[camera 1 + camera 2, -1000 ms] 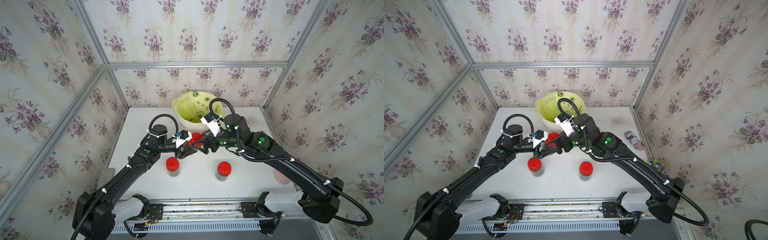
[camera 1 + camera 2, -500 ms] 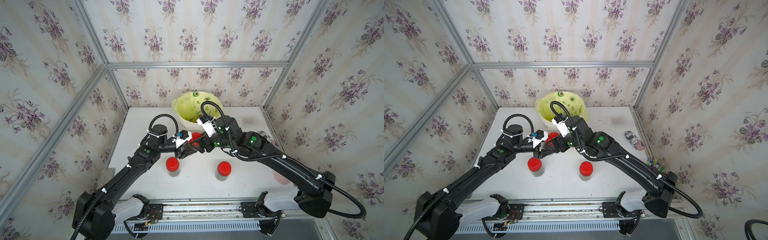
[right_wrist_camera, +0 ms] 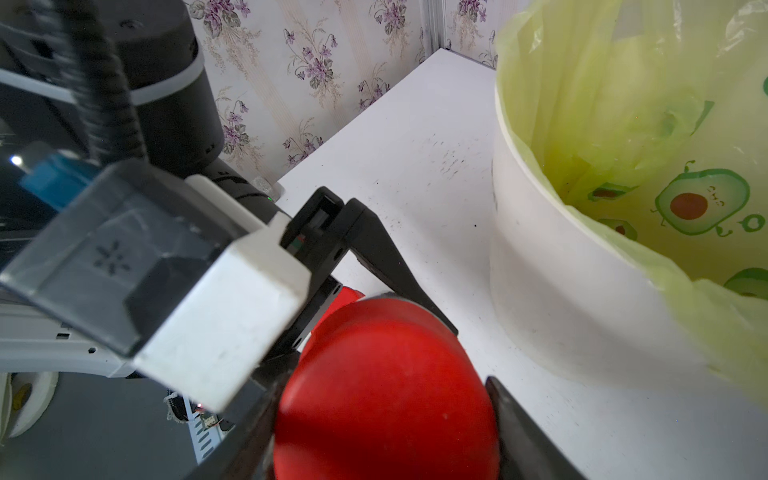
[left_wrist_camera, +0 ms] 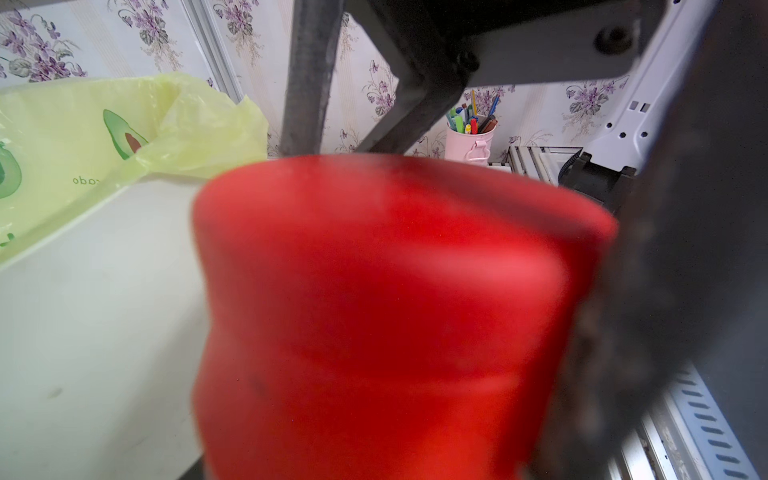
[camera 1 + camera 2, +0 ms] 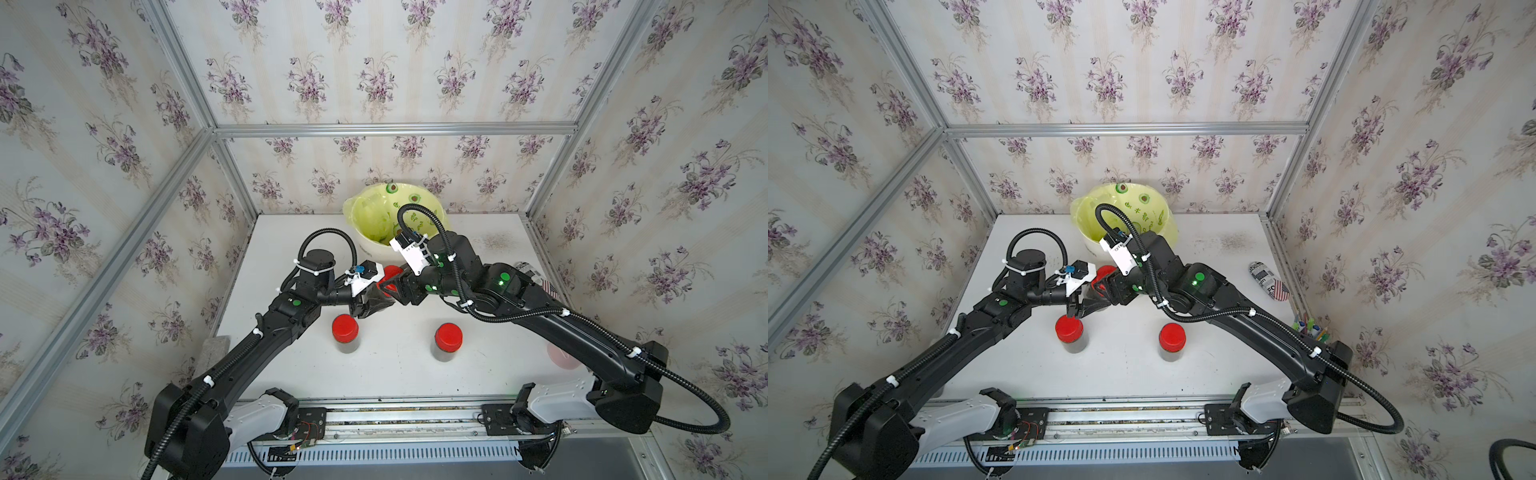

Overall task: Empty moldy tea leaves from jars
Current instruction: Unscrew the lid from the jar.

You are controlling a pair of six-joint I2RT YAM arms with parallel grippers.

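One of the jars is held off the table by my left gripper (image 5: 371, 300), which is shut on its body; the tea leaves inside it are hidden. Its red lid (image 5: 391, 274) (image 5: 1104, 275) fills the left wrist view (image 4: 386, 311). My right gripper (image 5: 393, 287) (image 3: 386, 415) comes from the right and is closing on that lid, with its fingers (image 3: 524, 440) at both sides. Two more jars (image 5: 345, 332) (image 5: 448, 340) stand upright and capped on the table in front, their glass looking pale grey.
The white bin (image 5: 371, 250) (image 3: 561, 291) with a yellow-green liner (image 5: 1133, 208) stands at the back, just behind the grippers. At the right edge are a pink pen cup (image 4: 469, 141) and a patterned pouch (image 5: 1268, 280). A grey block (image 5: 216, 345) sits off the table's left edge.
My right gripper has moved left onto the held jar's lid and its jaws have narrowed around it. The left arm has kept still with the jar.
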